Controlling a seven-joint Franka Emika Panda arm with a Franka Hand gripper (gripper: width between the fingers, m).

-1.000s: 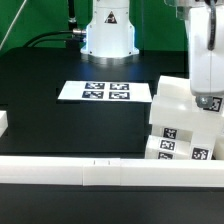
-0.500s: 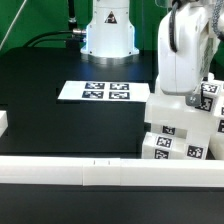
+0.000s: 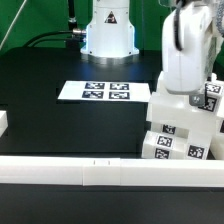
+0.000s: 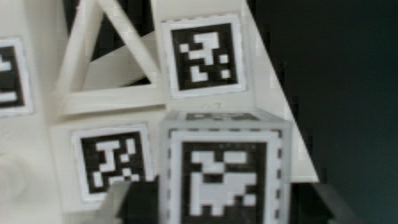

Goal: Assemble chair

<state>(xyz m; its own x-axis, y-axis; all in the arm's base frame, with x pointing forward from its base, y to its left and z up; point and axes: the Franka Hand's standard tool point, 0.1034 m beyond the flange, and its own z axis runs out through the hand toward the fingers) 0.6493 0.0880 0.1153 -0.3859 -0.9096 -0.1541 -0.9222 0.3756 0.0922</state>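
Note:
The chair lies in parts: a stack of glossy white tagged pieces (image 3: 178, 128) at the exterior view's right. My gripper (image 3: 205, 98) hangs over the top of this stack. In the wrist view my gripper (image 4: 224, 205) is shut on a small white block (image 4: 222, 165) with a black-and-white tag, its dark fingers (image 4: 146, 205) pressing the block's two sides. Just behind the block stands a white side frame (image 4: 107, 75) with slanted braces and several tags. In the exterior view the block (image 3: 211, 95) shows at the hand's right edge; the fingertips themselves are hidden there.
The marker board (image 3: 105, 91) lies flat on the black table, left of the stack. A long low white rail (image 3: 90, 172) runs along the front edge, and a short rail end (image 3: 3, 124) sits at the far left. The arm's base (image 3: 108, 30) stands at the back.
The arm has turned over the stack, so the tagged block now shows beside the hand. Over the last half second it has barely moved.

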